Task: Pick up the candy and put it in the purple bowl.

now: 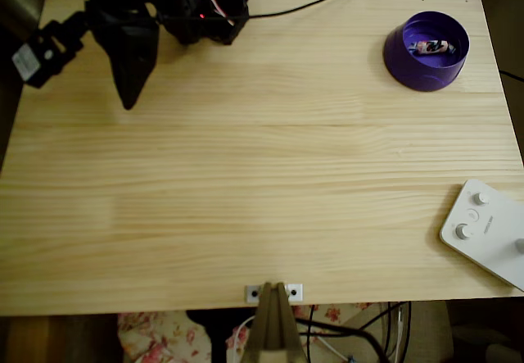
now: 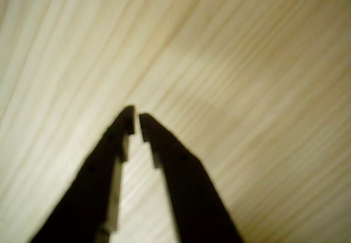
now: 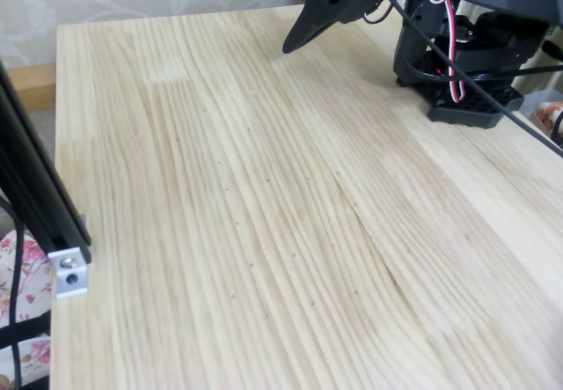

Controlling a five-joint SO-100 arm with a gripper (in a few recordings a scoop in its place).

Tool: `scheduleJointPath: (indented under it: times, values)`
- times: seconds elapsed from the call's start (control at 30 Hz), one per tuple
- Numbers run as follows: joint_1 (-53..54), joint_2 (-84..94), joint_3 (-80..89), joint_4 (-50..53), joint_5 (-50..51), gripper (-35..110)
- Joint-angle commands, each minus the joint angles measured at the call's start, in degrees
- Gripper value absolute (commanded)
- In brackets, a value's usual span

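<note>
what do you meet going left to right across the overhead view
gripper with its fingers nearly together → arm base → purple bowl with the candy inside it → white device with round knobs

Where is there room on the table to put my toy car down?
The widest bare patch is the middle of the wooden table, between the gripper at the top left of the overhead view and the white device at the lower right. The top right corner is taken by the purple bowl, with the candy inside. The arm's base crowds the top left.
</note>
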Motion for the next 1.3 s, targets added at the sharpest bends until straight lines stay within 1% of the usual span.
scheduleJointPath:
  times: [0.0,1.27]
  values:
    - [1.85,1.23,-1.05,-1.14,0.53,0]
    - [1.76,1.14,-1.05,0.0,1.85,0]
